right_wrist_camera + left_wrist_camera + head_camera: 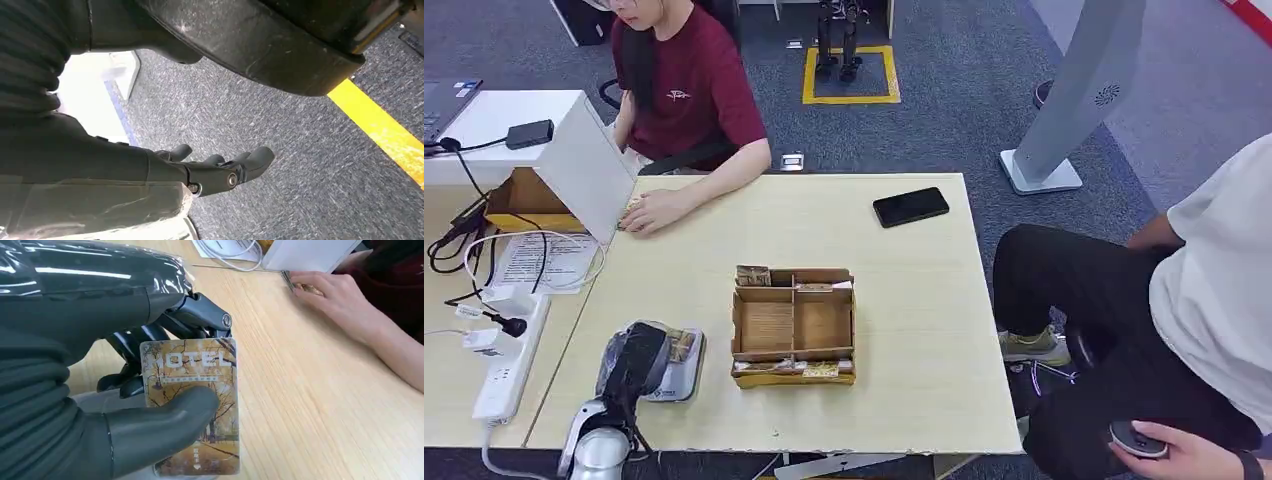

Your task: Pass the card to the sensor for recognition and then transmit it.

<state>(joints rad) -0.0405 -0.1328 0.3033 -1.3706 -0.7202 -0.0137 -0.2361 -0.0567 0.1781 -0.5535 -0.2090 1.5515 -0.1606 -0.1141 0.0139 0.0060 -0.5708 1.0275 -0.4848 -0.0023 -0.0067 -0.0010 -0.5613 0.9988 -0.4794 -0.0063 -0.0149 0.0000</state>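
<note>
Card (192,405) is pinched by left hand (100,390) over the sensor (682,372), mostly hidden beneath it. Card's lower edge is in view. Right hand (210,170) is held empty, fingers loosely apart, above carpet.

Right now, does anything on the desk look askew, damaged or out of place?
Nothing stands out. The left hand holds the hotel card flat over the sensor; the cardboard organizer sits square, and the phone lies slightly angled near the far edge.

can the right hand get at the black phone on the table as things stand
Probably not right away: the right hand hangs beside the body over grey carpet, while the black phone lies at the table's far edge. Nothing blocks it.
</note>
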